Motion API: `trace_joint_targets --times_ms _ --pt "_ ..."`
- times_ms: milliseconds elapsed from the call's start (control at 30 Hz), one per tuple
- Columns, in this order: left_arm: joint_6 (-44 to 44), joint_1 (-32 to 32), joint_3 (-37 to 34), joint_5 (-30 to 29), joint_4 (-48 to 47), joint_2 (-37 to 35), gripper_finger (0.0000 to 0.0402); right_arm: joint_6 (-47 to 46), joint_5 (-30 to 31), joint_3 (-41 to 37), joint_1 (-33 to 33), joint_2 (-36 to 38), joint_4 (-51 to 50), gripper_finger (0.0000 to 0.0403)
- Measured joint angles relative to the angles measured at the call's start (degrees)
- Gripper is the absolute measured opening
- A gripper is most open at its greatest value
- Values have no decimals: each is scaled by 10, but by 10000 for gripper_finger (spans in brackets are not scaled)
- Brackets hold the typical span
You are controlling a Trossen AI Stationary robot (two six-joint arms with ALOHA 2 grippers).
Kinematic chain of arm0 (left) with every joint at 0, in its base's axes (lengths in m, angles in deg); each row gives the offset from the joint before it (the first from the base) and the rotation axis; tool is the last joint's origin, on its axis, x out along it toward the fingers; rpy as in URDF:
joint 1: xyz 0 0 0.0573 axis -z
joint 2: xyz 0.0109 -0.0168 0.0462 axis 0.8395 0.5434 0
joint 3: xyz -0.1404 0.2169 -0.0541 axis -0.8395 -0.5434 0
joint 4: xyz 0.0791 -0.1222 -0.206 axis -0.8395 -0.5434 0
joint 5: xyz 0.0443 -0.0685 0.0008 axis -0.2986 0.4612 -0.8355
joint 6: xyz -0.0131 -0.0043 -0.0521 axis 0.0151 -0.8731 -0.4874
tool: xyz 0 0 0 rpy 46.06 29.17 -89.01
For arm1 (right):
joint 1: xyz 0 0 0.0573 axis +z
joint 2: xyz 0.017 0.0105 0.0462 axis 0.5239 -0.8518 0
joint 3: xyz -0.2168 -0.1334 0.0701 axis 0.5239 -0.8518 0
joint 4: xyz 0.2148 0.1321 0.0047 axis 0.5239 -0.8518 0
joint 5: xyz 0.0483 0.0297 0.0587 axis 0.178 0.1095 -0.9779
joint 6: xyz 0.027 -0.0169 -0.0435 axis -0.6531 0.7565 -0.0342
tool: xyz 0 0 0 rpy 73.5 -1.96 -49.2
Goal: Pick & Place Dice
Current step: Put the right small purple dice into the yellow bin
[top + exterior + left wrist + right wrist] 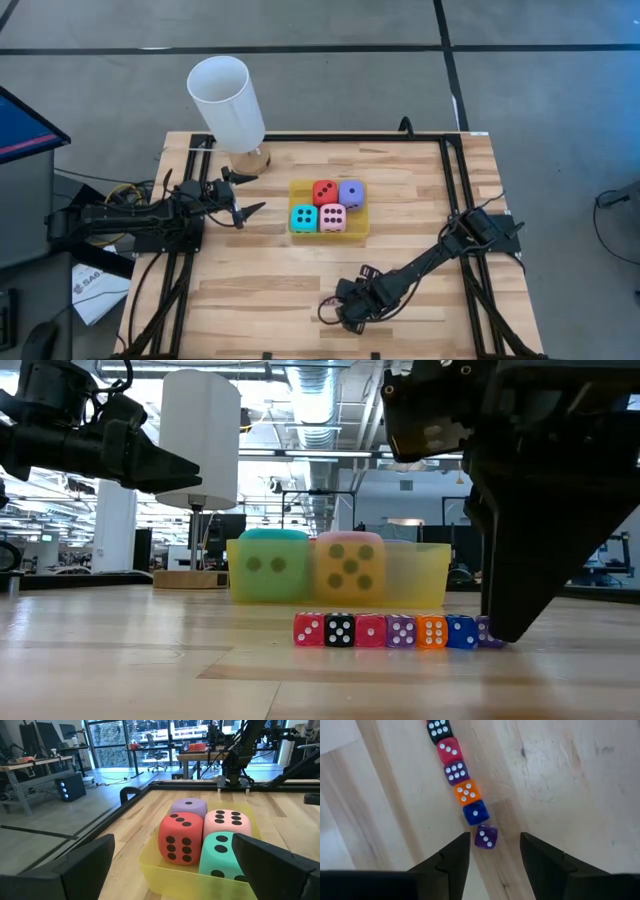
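Yellow tray [360,229] holds all four dice [327,205], while the left gripper [243,199] hovers beside it, fingers spread wide and empty, and the right gripper [492,850], fingers partly open, straddles a tiny purple die [485,837] well short of the tray.

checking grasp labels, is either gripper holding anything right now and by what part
Nothing is held. The right gripper hangs open over the tiny purple die at the row's end, not touching it. The left gripper is open, short of the yellow tray.
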State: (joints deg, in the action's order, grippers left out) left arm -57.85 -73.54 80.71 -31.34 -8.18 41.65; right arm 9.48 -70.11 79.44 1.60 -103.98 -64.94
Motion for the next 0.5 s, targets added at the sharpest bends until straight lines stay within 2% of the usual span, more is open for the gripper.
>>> trace_joint_targets --times_ms 500 --pt "0 0 0 0 0 0 392 0 1 0 0 0 2 165"
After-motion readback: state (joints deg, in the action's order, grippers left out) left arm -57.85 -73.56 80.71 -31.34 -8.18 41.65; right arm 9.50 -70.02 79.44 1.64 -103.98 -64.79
